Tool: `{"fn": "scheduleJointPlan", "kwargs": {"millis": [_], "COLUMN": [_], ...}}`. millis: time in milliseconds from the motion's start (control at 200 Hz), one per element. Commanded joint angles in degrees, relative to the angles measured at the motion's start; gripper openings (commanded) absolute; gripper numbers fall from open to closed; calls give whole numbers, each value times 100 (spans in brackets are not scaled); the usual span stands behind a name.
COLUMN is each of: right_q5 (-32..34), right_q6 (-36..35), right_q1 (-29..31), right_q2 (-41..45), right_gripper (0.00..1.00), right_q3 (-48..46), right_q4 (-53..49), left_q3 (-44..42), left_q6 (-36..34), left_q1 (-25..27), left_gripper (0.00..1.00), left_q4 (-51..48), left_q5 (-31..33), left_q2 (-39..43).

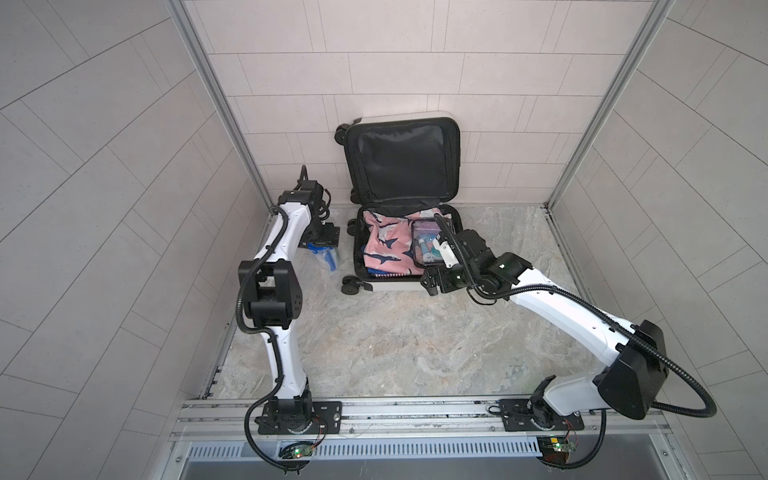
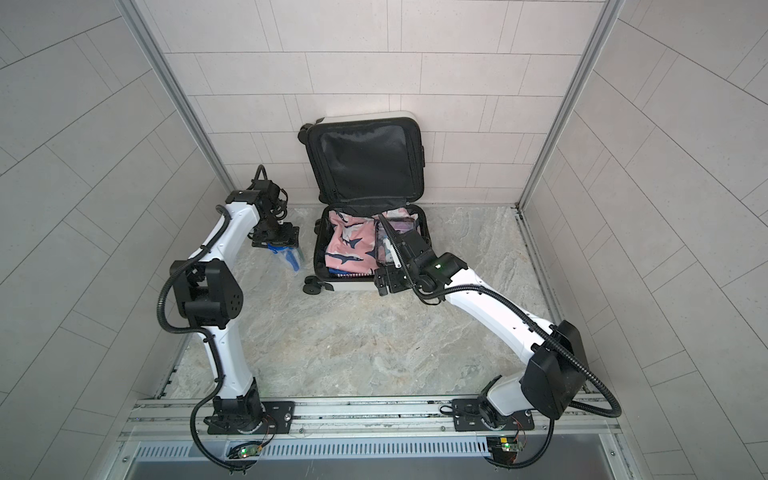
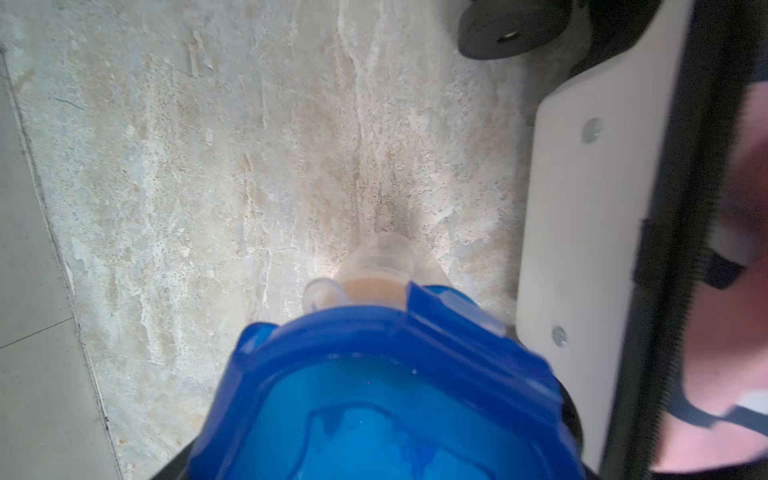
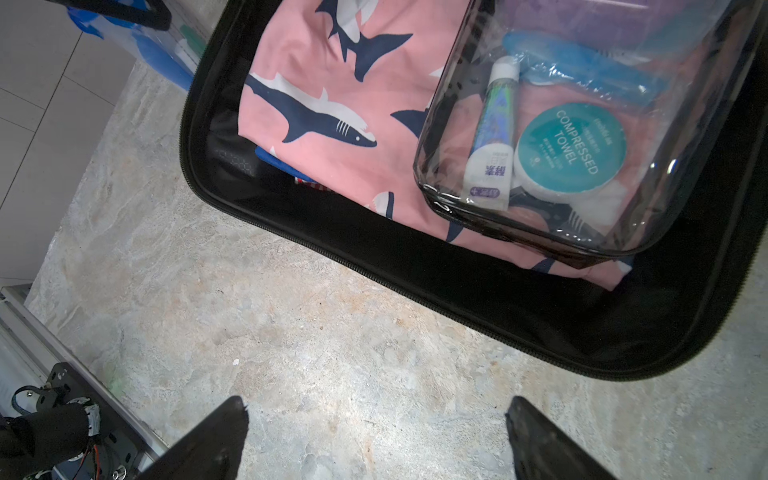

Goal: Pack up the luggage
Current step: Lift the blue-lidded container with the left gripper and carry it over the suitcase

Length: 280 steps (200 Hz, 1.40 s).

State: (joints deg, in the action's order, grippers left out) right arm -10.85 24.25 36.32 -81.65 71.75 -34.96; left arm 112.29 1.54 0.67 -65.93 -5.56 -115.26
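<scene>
White hard shell with black lining: the luggage (image 1: 401,162) (image 2: 365,162) stands open at the centre of both top views, slightly above the middle. Its lid is raised and leans against the tiled back wall (image 1: 374,83). Its base lies flat on the marble-patterned table (image 1: 395,340), with a black wheel (image 1: 351,286) at the base's lower left corner.

Contents of the base: a pink garment with a shark print (image 1: 384,245) (image 4: 332,104) fills the left portion. A clear pouch with black edging (image 1: 426,227) (image 4: 519,232) lies on top of the garment in the right portion. Through the pouch wall, the right wrist view shows a small white tube (image 4: 490,141), a teal disc (image 4: 571,143) marked COMPRESSED TOWEL and a blue oblong item (image 4: 582,70).

The right gripper (image 1: 430,286) (image 2: 384,284) (image 4: 376,401) has its fingers spread wide with nothing between them. It hangs over bare table just below the luggage's near rim, at the base's lower right corner in both top views.

The left gripper (image 1: 322,245) (image 2: 279,245) is positioned directly over a blue-and-clear item (image 1: 328,259) (image 2: 293,259) (image 3: 374,395) just left of the luggage. In the left wrist view this item fills the lower centre of the frame and hides most of the fingers, which hold it. The luggage's white shell (image 3: 582,232) runs down the right side of that view.
</scene>
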Motion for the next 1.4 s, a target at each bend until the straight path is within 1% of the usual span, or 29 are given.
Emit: {"fn": "scheduleJointPlan", "kwargs": {"millis": [0, 190, 290, 375, 485, 555, 706, 801, 946, 1136, 1396], "right_q5": [158, 320, 356, 363, 306, 294, 246, 233, 236, 235, 198], "right_q6": [36, 52, 39, 27, 10, -6, -8, -12, -23, -8, 27], "right_q1": [-25, -111, -203, -339, -535, -631, -800, -843, -891, -938, -938], "right_q2": [144, 195, 268, 332, 399, 441, 523, 578, 642, 666, 619], "right_gripper": [99, 98, 98, 98, 98, 98, 98, 98, 98, 98, 98], "right_q3": [67, 85, 86, 79, 48, 16, -76, -133, -204, -271, -299], "right_q4": [-86, -168, -200, -219, -252, -261, -292, -308, -313, -284, -222], "left_q3": [305, 225, -13, -94, -70, -66, -73, -42, 260, 667, 1089], "left_q6": [126, 313, 549, 685, 738, 751, 742, 786, 685, 529, 580], "left_q1": [16, 11, 19, 62, 279, 523, 1144, 1383, 1601, 1847, 1933], "left_gripper": [59, 56, 56, 56, 56, 55, 53, 52, 51, 50, 49], "left_q4": [-113, -2, 326, 493, 492, 467, 423, 415, 44, -447, -508], "left_q5": [-274, -658, -1083, -1608, -2040, -2225, -2107, -2042, -2122, -1954, -1929], "left_q2": [795, 1412, 1754, 1923, 1920, 1853, 1618, 1397, 900, 376, -194]}}
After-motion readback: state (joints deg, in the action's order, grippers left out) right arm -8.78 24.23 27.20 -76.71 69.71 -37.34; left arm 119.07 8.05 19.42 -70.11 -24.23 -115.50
